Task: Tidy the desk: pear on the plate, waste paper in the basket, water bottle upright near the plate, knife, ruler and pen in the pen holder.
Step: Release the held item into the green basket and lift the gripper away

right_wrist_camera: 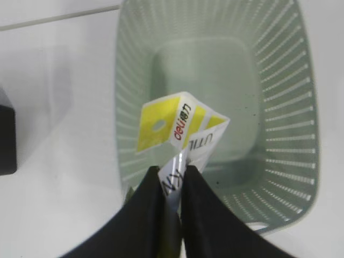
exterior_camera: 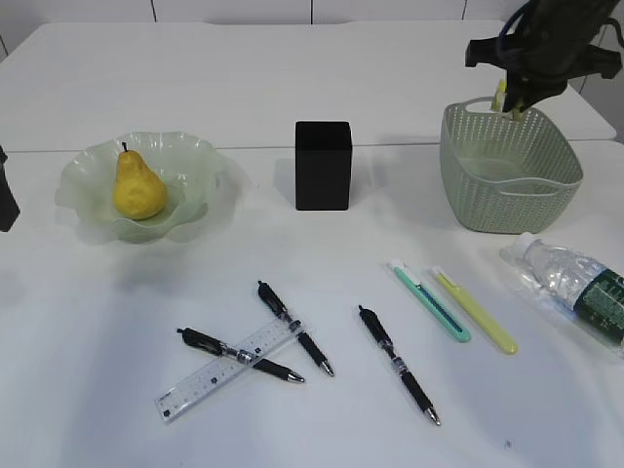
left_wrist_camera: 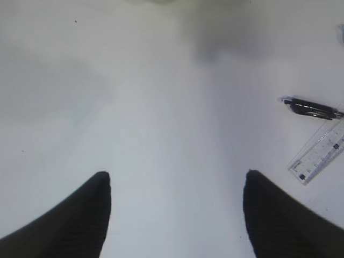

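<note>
Three pens [exterior_camera: 397, 363] and two knives [exterior_camera: 431, 304] lie near the ruler [exterior_camera: 226, 371].

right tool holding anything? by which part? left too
Right tool pinches the waste paper by its lower edge, above the basket. Left tool is open over the desk, holding nothing.

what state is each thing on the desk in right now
pear: upright on the plate
waste paper: pinched in the right gripper, above the basket
basket: upright, looks empty
water bottle: lying on its side
pen holder: upright, nothing sticking out of it
ruler: flat, resting across two pens
left gripper: open, empty
</note>
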